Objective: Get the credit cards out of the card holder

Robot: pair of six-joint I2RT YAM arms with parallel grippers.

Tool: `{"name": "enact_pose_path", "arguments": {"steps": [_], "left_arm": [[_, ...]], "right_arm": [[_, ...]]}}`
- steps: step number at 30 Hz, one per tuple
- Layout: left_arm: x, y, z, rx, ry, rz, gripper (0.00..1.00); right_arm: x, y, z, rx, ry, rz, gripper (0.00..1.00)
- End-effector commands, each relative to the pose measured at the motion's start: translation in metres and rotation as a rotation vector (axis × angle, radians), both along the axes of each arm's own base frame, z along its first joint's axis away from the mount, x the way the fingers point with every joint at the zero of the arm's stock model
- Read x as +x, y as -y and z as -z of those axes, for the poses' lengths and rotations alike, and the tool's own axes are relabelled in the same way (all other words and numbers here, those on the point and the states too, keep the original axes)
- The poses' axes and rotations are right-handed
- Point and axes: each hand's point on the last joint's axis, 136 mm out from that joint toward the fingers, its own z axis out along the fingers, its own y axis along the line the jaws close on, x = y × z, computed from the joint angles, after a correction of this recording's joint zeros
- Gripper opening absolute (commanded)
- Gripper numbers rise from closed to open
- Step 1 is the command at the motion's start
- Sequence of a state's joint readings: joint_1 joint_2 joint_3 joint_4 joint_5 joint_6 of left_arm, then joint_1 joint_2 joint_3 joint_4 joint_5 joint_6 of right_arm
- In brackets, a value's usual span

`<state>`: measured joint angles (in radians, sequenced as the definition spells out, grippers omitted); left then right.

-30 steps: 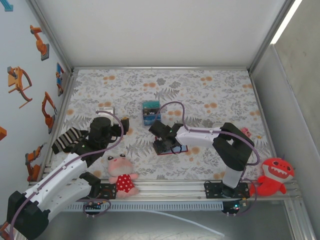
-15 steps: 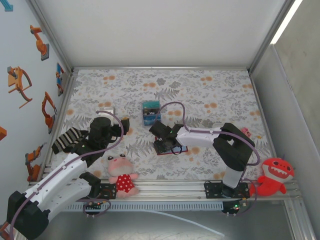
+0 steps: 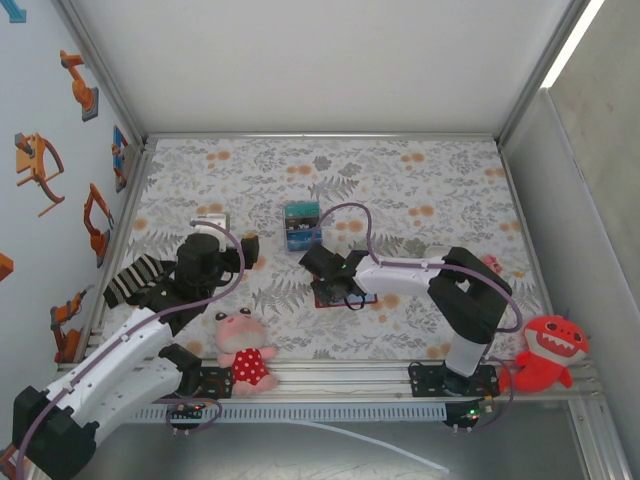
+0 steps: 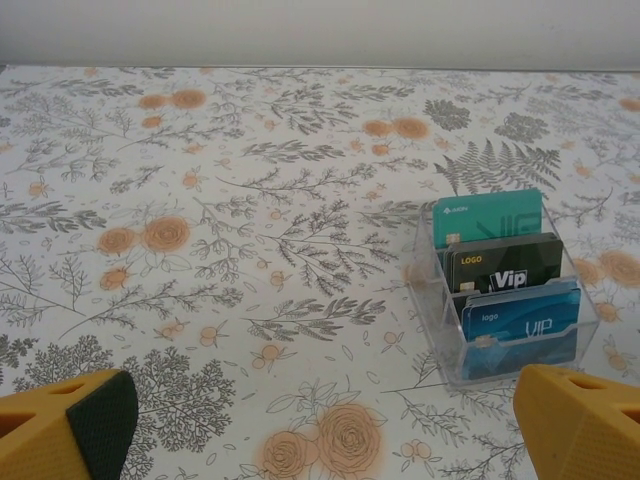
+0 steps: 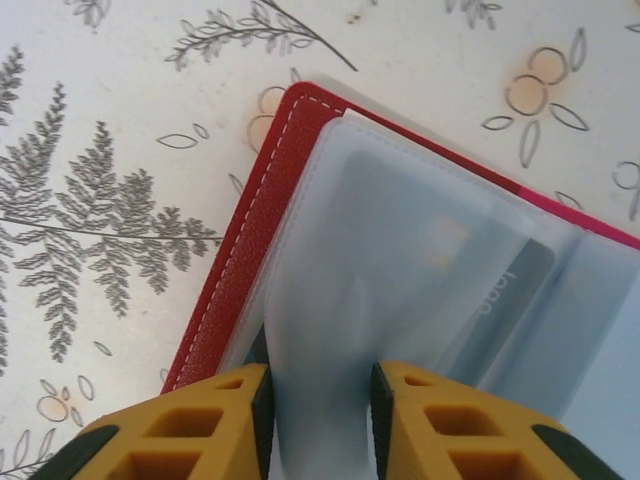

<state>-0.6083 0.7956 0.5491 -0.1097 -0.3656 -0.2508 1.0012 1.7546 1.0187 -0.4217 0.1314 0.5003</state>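
Observation:
The card holder (image 5: 235, 250), a red wallet, lies open on the floral table with its pale translucent pockets (image 5: 400, 230) up. My right gripper (image 5: 318, 420) is closing on one pocket sleeve, which bulges between the fingers. A credit card (image 5: 505, 290) with faint lettering shows through the plastic. From above, the right gripper (image 3: 338, 290) covers most of the wallet (image 3: 322, 300). More cards, teal (image 4: 488, 217), black and blue (image 4: 520, 330), stand in a clear box (image 4: 436, 300) farther back. My left gripper (image 4: 320, 430) hangs open short of that box, nothing between its fingers.
The clear card box (image 3: 302, 226) sits just beyond the wallet. A pink plush in a red dress (image 3: 243, 350) lies near the left base, a red shark plush (image 3: 548, 352) at the right base. A striped sock (image 3: 135, 278) lies at the left wall.
My right gripper has crept slightly toward the near edge over the wallet. The left arm has barely moved.

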Motion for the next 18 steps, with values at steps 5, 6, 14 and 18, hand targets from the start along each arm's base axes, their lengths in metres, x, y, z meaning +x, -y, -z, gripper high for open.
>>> {"name": "enact_pose_path", "arguments": {"steps": [5, 6, 14, 18], "left_arm": [[0.002, 0.012, -0.028, -0.021, 0.054, 0.037, 0.97], [0.002, 0.013, -0.029, -0.021, 0.057, 0.039, 0.97], [0.004, 0.021, -0.039, -0.027, 0.08, 0.057, 0.97], [0.005, 0.026, -0.042, -0.013, 0.09, 0.074, 0.97]], "right_arm": [[0.007, 0.021, -0.013, -0.049, 0.073, 0.045, 0.25], [0.008, 0.022, -0.015, -0.047, 0.08, 0.049, 0.25], [0.012, 0.032, -0.023, -0.055, 0.118, 0.08, 0.24], [0.013, 0.038, -0.026, -0.057, 0.129, 0.101, 0.25]]}}
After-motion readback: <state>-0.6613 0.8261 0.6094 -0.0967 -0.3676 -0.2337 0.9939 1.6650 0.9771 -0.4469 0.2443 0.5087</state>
